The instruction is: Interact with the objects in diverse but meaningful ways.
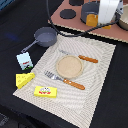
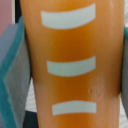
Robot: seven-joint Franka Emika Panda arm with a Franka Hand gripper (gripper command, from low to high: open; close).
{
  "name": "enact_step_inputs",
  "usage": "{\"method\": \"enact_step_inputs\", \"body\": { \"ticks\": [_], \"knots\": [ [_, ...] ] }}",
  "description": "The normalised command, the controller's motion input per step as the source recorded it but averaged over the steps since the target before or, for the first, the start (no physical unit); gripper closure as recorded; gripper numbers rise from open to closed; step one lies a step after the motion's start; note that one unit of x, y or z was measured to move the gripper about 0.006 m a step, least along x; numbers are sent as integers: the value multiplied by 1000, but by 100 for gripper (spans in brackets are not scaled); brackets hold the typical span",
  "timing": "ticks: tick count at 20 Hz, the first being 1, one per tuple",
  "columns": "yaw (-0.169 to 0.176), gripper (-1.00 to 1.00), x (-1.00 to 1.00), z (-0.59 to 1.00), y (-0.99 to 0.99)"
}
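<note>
Filling almost the whole wrist view, the orange-brown bread loaf (image 2: 70,65) shows three pale curved slash marks across its crust and sits squeezed between the grey fingers (image 2: 15,80) of the claw (image 2: 70,67), which is pinching it from both sides. From the exterior view only a sliver of that loaf (image 1: 91,20) is visible, at about one o'clock in the frame, tucked under the white arm (image 1: 110,10) above a dark pot (image 1: 90,11) on a brown stove board (image 1: 105,27); the claw itself is hidden there behind the arm. What the wrist camera misses entirely is the spread on the black table (image 1: 15,25). A woven beige placemat (image 1: 95,75) carries a round wooden plate (image 1: 69,66), with a knife (image 1: 82,57) at its one o'clock and a fork (image 1: 65,80) at its six o'clock, both orange-handled. The flat yellow box (image 1: 45,91) lies at the mat's seven o'clock corner, the yellow cheese wedge (image 1: 24,79) just beside the mat at eight o'clock, the pale blue milk carton (image 1: 25,61) near nine o'clock, and the dark grey long-handled pan (image 1: 45,36) at eleven o'clock.
</note>
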Motion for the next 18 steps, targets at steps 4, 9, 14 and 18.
{"method": "enact_step_inputs", "body": {
  "ticks": [4, 9, 14, 18],
  "knots": [
    [-92, 100, -859, -118, -391],
    [-96, 100, -861, -108, -376],
    [-98, 100, -901, -187, -319],
    [-91, 100, -946, -155, -260]
  ]
}}
